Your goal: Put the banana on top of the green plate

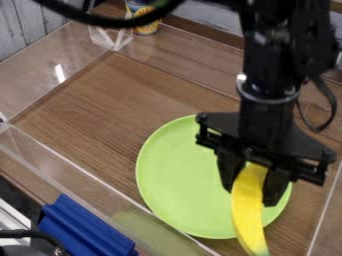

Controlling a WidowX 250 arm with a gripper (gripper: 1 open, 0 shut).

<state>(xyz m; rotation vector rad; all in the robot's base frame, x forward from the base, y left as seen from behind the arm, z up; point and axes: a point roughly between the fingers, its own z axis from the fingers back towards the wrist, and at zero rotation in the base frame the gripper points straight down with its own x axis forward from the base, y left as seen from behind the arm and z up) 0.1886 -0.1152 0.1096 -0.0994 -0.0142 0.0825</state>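
From where I stand, the banana point(249, 210) is the nearest thing of the two, hanging at the near right side of the plate point(185, 178), its lower tip pointing down past the rim. The end effector point(253, 182) has it gripped by the upper end, fingers closed on either side, and most of its length dangles free below them.

It looks like a toy, so I'd guess it is light and fairly stiff, with a smooth skin that could be a bit slippery. I doubt it would bruise or break. Held by one end like that, it may swivel in the grip if the low tip knocks the plate's rim. A hold round the middle would balance better, with the fingers across the narrow width; the curve would give them something to settle against. The end grip should do for a gentle lowering, though the banana will probably tip over or rock once let go.

Beyond the plate, the bare wood of the counter point(100, 115) stretches away, and past that, at the far edge, stands a can point(142, 13).
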